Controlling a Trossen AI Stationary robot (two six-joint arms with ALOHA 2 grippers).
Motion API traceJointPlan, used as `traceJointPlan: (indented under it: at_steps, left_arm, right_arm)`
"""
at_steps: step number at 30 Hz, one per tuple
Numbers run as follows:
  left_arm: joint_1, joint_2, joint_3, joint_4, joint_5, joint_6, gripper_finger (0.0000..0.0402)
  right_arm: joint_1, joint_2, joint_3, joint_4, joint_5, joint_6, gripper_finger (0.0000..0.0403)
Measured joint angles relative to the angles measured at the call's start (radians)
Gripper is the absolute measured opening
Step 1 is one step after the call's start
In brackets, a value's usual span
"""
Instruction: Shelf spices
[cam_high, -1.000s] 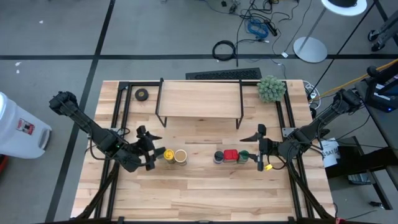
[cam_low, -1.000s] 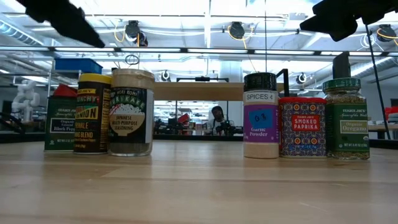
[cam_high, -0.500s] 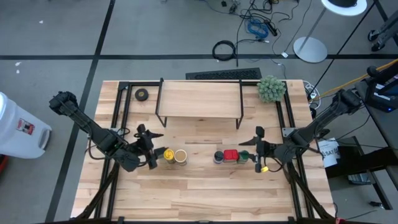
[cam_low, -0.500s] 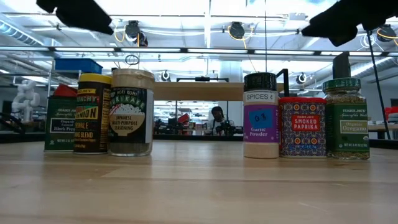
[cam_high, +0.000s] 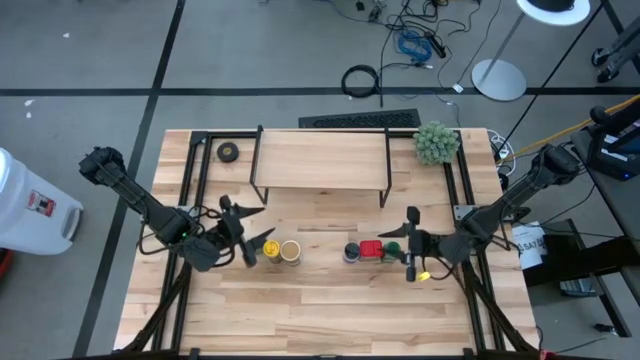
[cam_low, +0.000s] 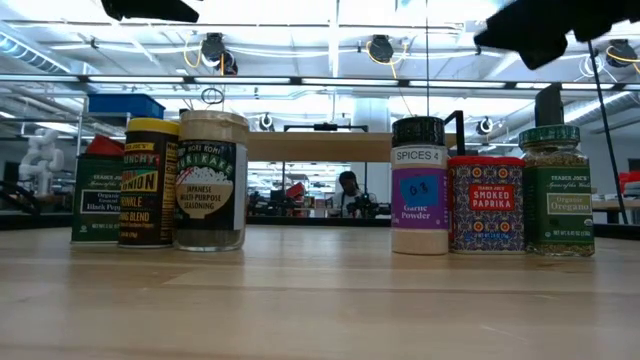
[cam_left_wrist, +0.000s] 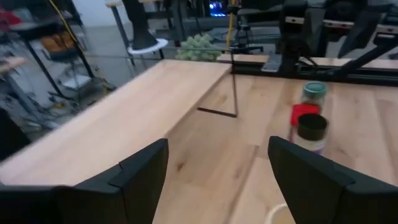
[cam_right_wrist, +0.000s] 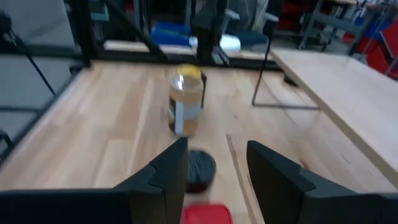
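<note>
Five spices stand in a row in front of the shelf (cam_high: 320, 160): a yellow-lidded jar (cam_high: 270, 248), a tan-lidded jar (cam_high: 291, 251), a dark-lidded jar (cam_high: 351, 252), a red tin (cam_high: 372, 249) and a green-lidded jar (cam_high: 393, 250). The low view adds a dark boxy tin (cam_low: 97, 200) at the row's left end. My left gripper (cam_high: 258, 224) hangs open above the left end, higher than the lids. My right gripper (cam_high: 400, 248) hangs open above the green-lidded jar (cam_low: 556, 190), with nothing between its fingers (cam_right_wrist: 168, 180).
A black tape roll (cam_high: 228, 152) lies at the far left of the table and a fuzzy green plant ball (cam_high: 436, 142) at the far right, beside the shelf. The shelf's thin black legs (cam_left_wrist: 234, 84) stand just behind the row. Bare wood lies between the row and the near edge.
My left gripper has risen and tipped up toward level, leaving most of the low view's top edge. My right gripper has shifted a little toward the table's left, over the green-lidded jar. The spices have kept still.
</note>
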Motion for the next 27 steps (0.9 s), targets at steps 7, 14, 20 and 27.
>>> traceJointPlan:
  at_steps: [7,14,20,27]
  left_arm:
    - [-0.003,0.0,0.0,-0.001,0.019,-0.027,0.0285]
    - [-0.003,0.001,-0.001,-0.005,-0.015,-0.102,0.0285]
    - [-0.003,0.002,-0.001,-0.005,0.065,0.027,0.027]
    - [0.028,0.002,-0.002,0.005,0.027,0.011,0.0258]
  right_arm:
    - [0.0,0.0,0.0,0.133,0.003,-0.034,0.0151]
    - [0.0,0.0,0.0,0.154,0.008,-0.122,0.0151]
    - [0.0,0.0,0.0,0.153,0.012,-0.139,0.0151]
    - [0.0,0.0,0.0,0.12,0.056,-0.149,0.0151]
